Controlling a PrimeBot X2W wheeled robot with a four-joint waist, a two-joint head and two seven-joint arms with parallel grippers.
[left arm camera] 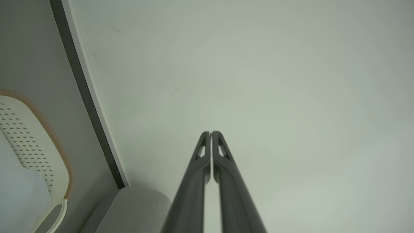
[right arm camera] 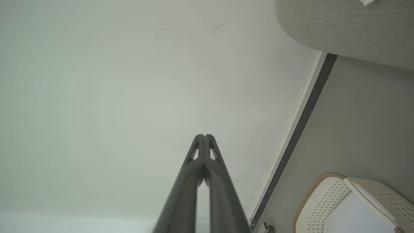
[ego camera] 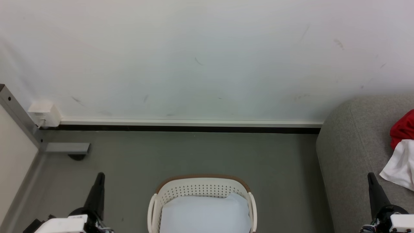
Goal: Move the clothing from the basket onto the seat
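The white perforated basket point(ego camera: 200, 191) with its tan rim stands on the floor at the bottom centre, holding a pale bluish-white flat pad point(ego camera: 205, 212). On the grey sofa seat point(ego camera: 352, 155) at the right lie a bright red garment point(ego camera: 403, 128) and a white one point(ego camera: 401, 166). My left gripper point(ego camera: 99, 176) is at the lower left, left of the basket, shut with nothing in it point(left arm camera: 210, 133). My right gripper point(ego camera: 370, 176) is at the lower right over the sofa's edge, shut and empty point(right arm camera: 204, 136). Both point toward the wall. The basket point(left arm camera: 35, 142) point(right arm camera: 326, 200) shows beside each.
A white wall point(ego camera: 207, 58) with a baseboard point(ego camera: 190, 124) runs across the back. A white wall box point(ego camera: 44, 113) and a grey metal frame point(ego camera: 19, 119) with a foot point(ego camera: 68, 148) stand at the left. Grey floor point(ego camera: 200, 152) lies between basket and wall.
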